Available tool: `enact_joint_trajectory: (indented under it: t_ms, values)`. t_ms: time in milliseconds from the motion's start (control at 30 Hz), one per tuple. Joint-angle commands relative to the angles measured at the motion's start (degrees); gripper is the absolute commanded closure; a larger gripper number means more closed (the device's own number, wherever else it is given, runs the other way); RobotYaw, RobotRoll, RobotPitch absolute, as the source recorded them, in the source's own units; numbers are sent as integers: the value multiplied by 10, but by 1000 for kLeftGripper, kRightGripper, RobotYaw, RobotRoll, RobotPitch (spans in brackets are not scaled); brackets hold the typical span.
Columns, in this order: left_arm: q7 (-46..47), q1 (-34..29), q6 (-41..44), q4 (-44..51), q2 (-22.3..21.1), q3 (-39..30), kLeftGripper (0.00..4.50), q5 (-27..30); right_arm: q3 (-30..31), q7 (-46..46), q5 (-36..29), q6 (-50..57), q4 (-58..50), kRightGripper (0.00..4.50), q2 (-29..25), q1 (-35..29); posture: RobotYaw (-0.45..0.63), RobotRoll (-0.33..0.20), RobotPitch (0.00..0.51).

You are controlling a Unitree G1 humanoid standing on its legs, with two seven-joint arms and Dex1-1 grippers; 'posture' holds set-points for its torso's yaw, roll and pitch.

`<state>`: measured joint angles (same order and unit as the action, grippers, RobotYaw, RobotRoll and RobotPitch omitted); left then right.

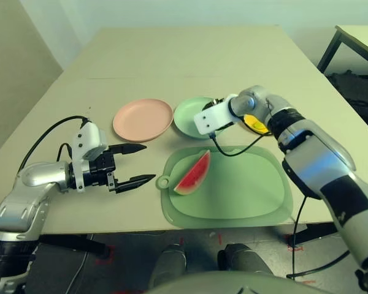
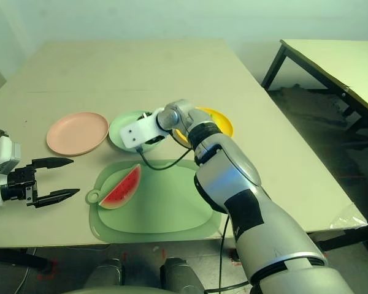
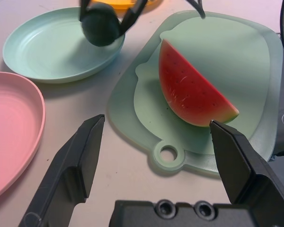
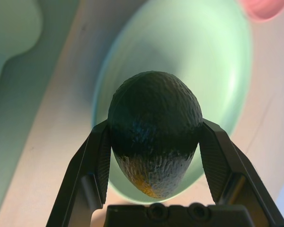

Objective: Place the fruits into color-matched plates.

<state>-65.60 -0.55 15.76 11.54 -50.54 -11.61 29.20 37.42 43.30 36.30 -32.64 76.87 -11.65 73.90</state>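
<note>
Head view — right gripper over the round mint-green plastic plate.

Right wrist — jaws clamp the dark green toy avocado; lower before letting go.

Left wrist — left gripper jaws wide, empty.

No legible text, label, brand, number or sign — on any plate, fruit or mat.
</note>
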Motion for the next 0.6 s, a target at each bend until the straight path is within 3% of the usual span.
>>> enact_joint_trajectory:
  t_ms: [33,200,233,333,600]
  values:
    - [0,-7,-6,11,0,-9,0,0,3,-9,14,-2,1,1577,-4,-5,102,0,33]
    - [-1,-10,-8,15,1,-9,0,2,3,-23,23,2,4,1577,-3,-7,104,0,33]
    - [-1,-11,-8,16,1,-8,0,2,2,-26,24,2,4,828,-3,-7,104,0,33]
    - [-1,-15,-9,16,0,-10,0,2,1,-32,29,1,4,9,-3,-6,104,0,32]
    - [-4,-14,-13,9,0,-8,0,1,-3,-33,29,-8,2,9,-7,14,94,0,31]
